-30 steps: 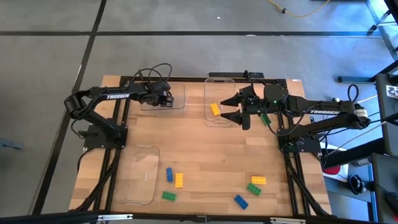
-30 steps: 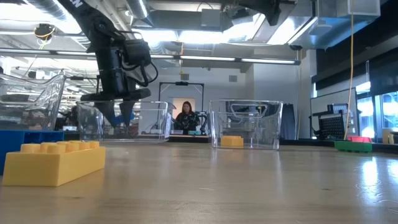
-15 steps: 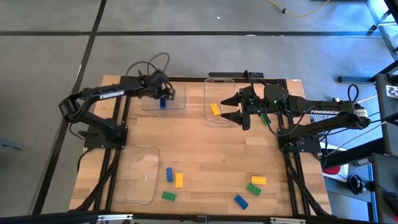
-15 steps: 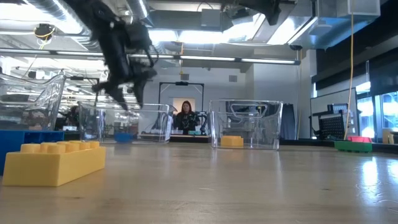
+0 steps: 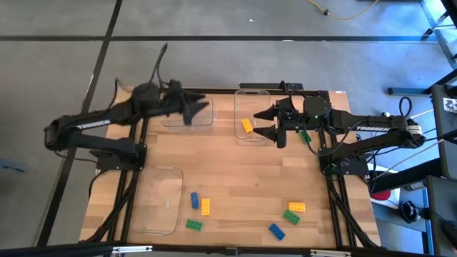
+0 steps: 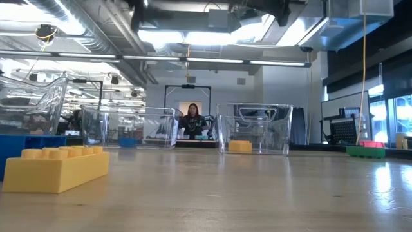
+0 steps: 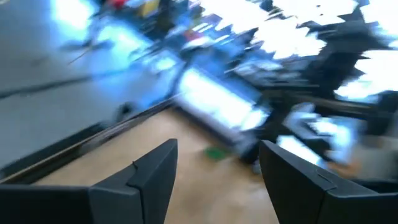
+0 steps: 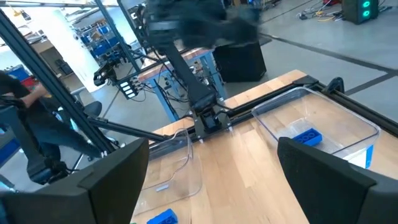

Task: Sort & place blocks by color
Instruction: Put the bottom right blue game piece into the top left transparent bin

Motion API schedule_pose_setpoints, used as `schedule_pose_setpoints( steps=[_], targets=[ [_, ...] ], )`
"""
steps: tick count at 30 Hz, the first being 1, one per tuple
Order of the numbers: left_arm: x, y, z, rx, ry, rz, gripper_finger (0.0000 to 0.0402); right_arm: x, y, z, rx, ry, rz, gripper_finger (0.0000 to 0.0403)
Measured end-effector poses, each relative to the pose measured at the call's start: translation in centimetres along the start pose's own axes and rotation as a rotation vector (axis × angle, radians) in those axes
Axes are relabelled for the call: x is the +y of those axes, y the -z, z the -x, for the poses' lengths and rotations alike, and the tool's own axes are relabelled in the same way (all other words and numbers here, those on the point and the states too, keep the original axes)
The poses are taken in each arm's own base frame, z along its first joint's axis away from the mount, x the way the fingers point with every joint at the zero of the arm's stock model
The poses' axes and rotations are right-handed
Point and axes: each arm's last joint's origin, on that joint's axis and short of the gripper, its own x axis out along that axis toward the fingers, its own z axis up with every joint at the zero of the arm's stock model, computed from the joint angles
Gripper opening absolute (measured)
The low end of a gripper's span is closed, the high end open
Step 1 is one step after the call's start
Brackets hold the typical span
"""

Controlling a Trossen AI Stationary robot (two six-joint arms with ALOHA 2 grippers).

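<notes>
3 clear trays sit on the wooden table (image 5: pixel 235 171). The far left tray (image 5: pixel 187 114) holds 1 blue block (image 8: pixel 307 137); the far middle tray (image 5: pixel 251 118) holds 1 yellow block (image 5: pixel 247 126); the near left tray (image 5: pixel 158 200) shows nothing inside. Loose at the near edge lie a blue block (image 5: pixel 194 200), yellow block (image 5: pixel 206 207) and green block (image 5: pixel 193 225) together, and further right a yellow (image 5: pixel 297 207), green (image 5: pixel 291 216) and blue one (image 5: pixel 276 231). The left gripper (image 5: pixel 196 108), blurred, hangs over the far left tray, fingers spread and holding nothing. The right gripper (image 5: pixel 268 123) hovers beside the middle tray, fingers spread
</notes>
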Motion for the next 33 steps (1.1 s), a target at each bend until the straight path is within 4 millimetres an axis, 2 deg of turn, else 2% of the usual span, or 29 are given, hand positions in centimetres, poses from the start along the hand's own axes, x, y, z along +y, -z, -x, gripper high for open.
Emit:
schedule_pose_setpoints(
  steps=[3, 7, 33],
  targets=[
    [-2.3, 1.3, 0.7, -0.077, 0.132, -0.028, 0.0219, 0.0, -0.1, 0.0, -0.013, -0.004, 0.002, 0.0356],
    [-3.7, 1.6, 1.2, -0.130, 0.164, -0.060, 0.0219, 0.1, -0.3, 0.0, -0.031, -0.011, 0.003, 0.0356],
    [-3.8, 1.8, 1.2, -0.116, 0.171, -0.069, 0.0219, 0.1, -0.3, 0.0, -0.036, -0.013, -0.024, 0.0356]
  ],
)
